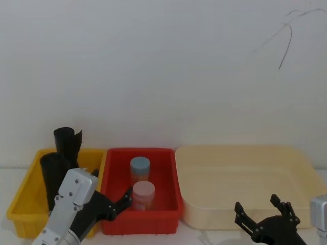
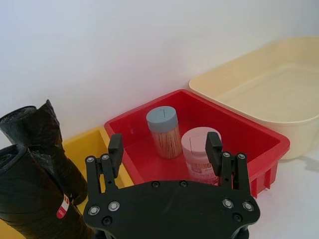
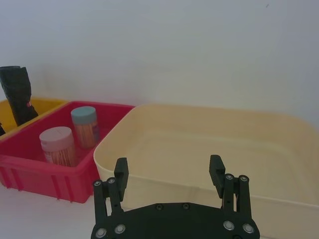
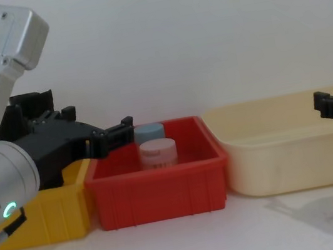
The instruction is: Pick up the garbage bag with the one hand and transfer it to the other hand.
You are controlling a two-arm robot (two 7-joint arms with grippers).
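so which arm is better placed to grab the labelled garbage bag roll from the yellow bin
Left. The left gripper hangs open beside the yellow bin, with the labelled garbage bag close by it. The right gripper, also open, sits before the cream tub, beyond the red bin.

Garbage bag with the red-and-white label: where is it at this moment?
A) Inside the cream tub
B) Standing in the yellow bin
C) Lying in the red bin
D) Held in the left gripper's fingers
B: the garbage bag stands in the yellow bin beside the unlabelled roll, and the left gripper is open with nothing between its fingers.
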